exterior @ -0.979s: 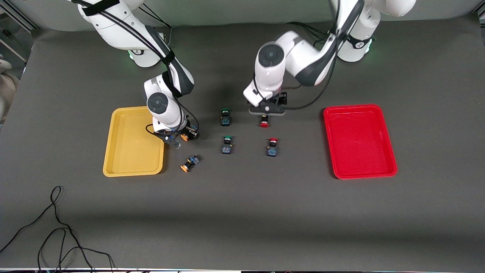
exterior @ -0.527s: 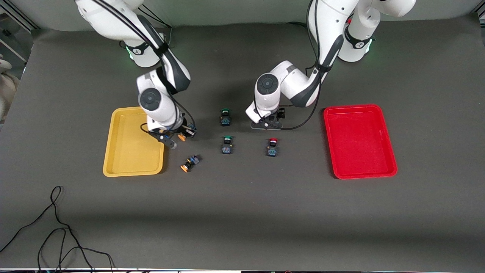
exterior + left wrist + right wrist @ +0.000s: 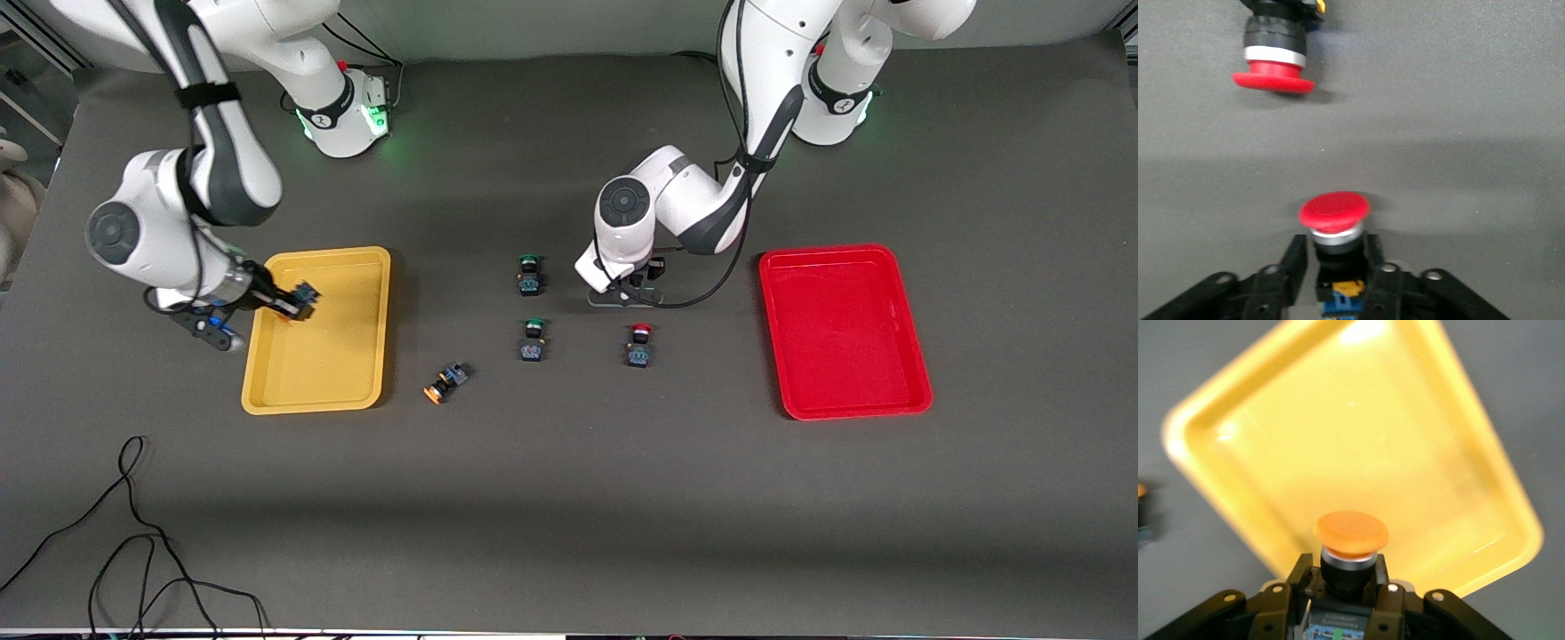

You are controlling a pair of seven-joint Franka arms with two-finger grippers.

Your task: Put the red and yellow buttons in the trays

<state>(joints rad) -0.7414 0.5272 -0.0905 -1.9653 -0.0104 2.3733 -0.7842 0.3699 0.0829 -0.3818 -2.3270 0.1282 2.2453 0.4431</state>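
Observation:
My right gripper [image 3: 289, 305] is shut on a yellow button [image 3: 300, 298] and holds it over the yellow tray [image 3: 311, 402], near the rim at the right arm's end. The right wrist view shows the orange cap [image 3: 1351, 533] between my fingers [image 3: 1341, 577], with the tray [image 3: 1358, 440] below. My left gripper [image 3: 622, 292] is low on the table, open, straddling a red button [image 3: 1335, 212] that is hidden in the front view. A small gap shows at one finger [image 3: 1295, 257]. A second red button [image 3: 638, 345] [image 3: 1273, 73] and a second yellow button [image 3: 444, 383] lie on the table. The red tray [image 3: 845, 411] is empty.
Two green-capped switches [image 3: 529, 274] [image 3: 532, 340] stand between the yellow button on the table and my left gripper. A black cable [image 3: 133, 533] lies near the table's front corner at the right arm's end.
My right gripper has lifted a yellow button from beside the yellow tray and carried it over the tray. My left gripper came down over the red button and now stays there.

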